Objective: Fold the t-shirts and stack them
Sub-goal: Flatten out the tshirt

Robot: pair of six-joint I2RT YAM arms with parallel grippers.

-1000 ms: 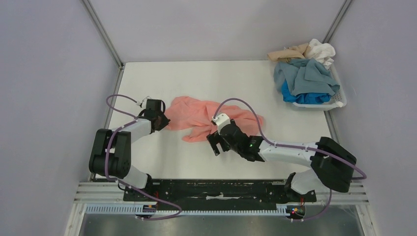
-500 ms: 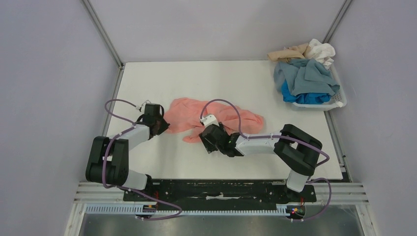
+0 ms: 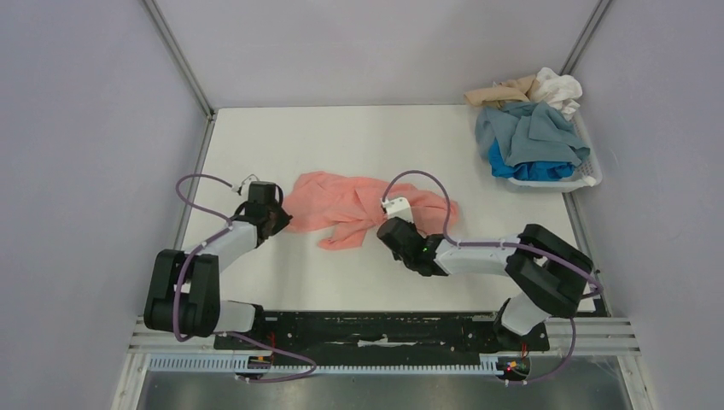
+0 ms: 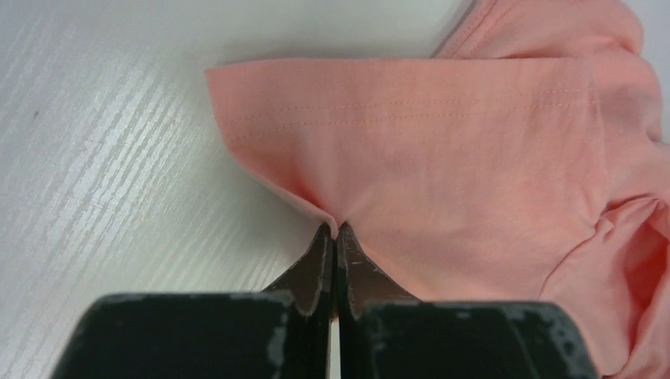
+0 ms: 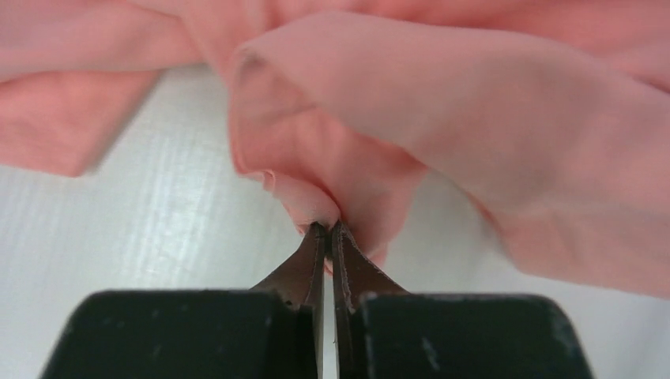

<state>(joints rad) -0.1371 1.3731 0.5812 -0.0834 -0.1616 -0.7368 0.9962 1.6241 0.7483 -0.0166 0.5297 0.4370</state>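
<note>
A salmon-pink t-shirt [image 3: 350, 205] lies crumpled on the white table [image 3: 359, 137], left of the middle. At its left end my left gripper [image 3: 280, 215] is shut on the edge of a hemmed sleeve [image 4: 395, 150], the cloth pinched at the fingertips [image 4: 335, 229]. My right gripper [image 3: 388, 229] is shut on a bunched fold [image 5: 316, 178] along the shirt's near edge, right of its middle; its tips [image 5: 329, 227] pinch the cloth. More t-shirts, grey-blue [image 3: 531, 132], bright blue [image 3: 529, 171], beige [image 3: 499, 91] and white [image 3: 559, 88], are heaped at the far right.
A white plastic basket [image 3: 589, 175] at the table's far right corner holds the heap of shirts. Grey walls close in the table on three sides. Purple cables loop over both arms. A black rail [image 3: 376, 329] runs along the near edge.
My right gripper moved down to the shirt's near edge and closed on a fold of it. The left gripper stayed shut on the sleeve and shifted slightly.
</note>
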